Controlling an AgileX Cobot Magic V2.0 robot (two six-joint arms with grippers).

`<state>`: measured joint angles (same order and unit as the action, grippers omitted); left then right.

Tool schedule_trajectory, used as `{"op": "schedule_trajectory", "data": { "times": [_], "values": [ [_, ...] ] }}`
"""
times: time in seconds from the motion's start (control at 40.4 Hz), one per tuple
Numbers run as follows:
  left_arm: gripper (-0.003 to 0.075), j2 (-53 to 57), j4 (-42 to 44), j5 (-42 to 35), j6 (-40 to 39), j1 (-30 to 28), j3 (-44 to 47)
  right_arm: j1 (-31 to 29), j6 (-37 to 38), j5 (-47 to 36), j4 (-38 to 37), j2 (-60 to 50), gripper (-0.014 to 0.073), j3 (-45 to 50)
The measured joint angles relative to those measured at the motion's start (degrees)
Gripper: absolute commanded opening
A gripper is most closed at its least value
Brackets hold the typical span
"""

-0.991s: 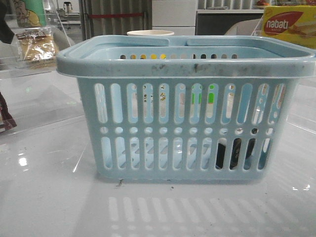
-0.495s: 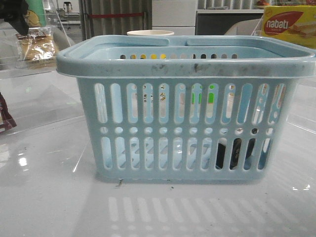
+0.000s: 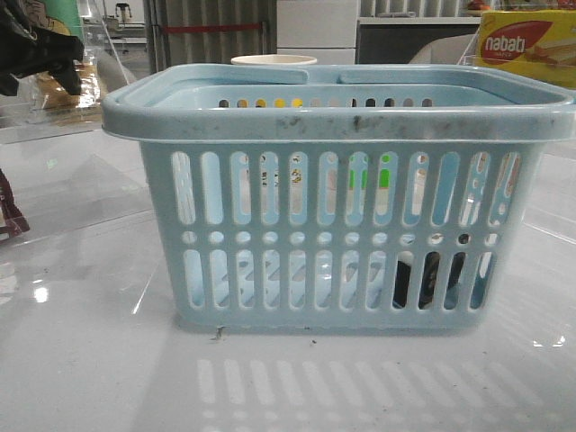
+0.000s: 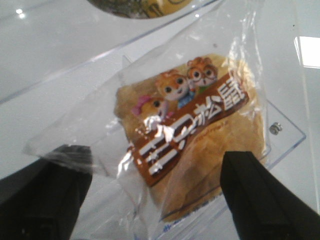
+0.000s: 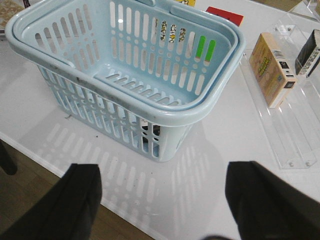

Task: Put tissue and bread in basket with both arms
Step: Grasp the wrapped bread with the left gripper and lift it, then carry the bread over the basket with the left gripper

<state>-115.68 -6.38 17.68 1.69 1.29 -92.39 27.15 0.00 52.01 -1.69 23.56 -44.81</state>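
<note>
The light-blue basket (image 3: 337, 198) stands mid-table and also shows in the right wrist view (image 5: 125, 65). The bread (image 4: 200, 135), a clear packet with a brown label strip, lies on a clear stand at the far left (image 3: 83, 85). My left gripper (image 3: 40, 54) hangs just over it, open, one finger on each side of the packet (image 4: 155, 157), not closed on it. A dark, near-black tissue pack (image 3: 430, 279) shows only through the basket's lower right slots (image 5: 150, 134). My right gripper (image 5: 162, 172) is open and empty, above the table's front edge.
A yellow-and-red nabati box (image 3: 526, 45) sits at the far right. A white cup (image 3: 274, 60) is behind the basket. A dark-red wrapper (image 3: 9, 211) is at the left edge. A tan box (image 5: 270, 67) stands on a clear acrylic stand (image 5: 292, 135) right of the basket.
My left gripper has come in from the upper left and down over the bread, now covering much of it in the front view. The basket has not moved.
</note>
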Motion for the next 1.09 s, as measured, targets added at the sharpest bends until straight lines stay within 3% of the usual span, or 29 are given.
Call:
{"op": "schedule_trajectory", "data": {
  "times": [0.198,0.471,0.718,0.842,1.09],
  "values": [
    [0.0552,-1.9,-1.4,-1.8,0.0,1.0,-0.6,0.0,0.0,0.0,0.0,0.0,0.0612,0.0],
    [0.0283,-2.0,-1.6,-4.1,0.0,1.8,-0.7,0.0,0.0,0.0,0.0,0.0,0.0612,0.0],
    [0.0131,-2.0,-1.8,-4.1,0.0,1.8,-0.7,0.0,0.0,0.0,0.0,0.0,0.0612,0.0],
    [0.0089,-2.0,-1.9,-3.5,0.0,1.8,-0.8,0.0,0.0,0.0,0.0,0.0,0.0612,0.0],
    [0.0091,0.4,-2.0,1.3,0.0,2.0,-0.8,0.0,0.0,0.0,0.0,0.0,0.0612,0.0]
  ]
}}
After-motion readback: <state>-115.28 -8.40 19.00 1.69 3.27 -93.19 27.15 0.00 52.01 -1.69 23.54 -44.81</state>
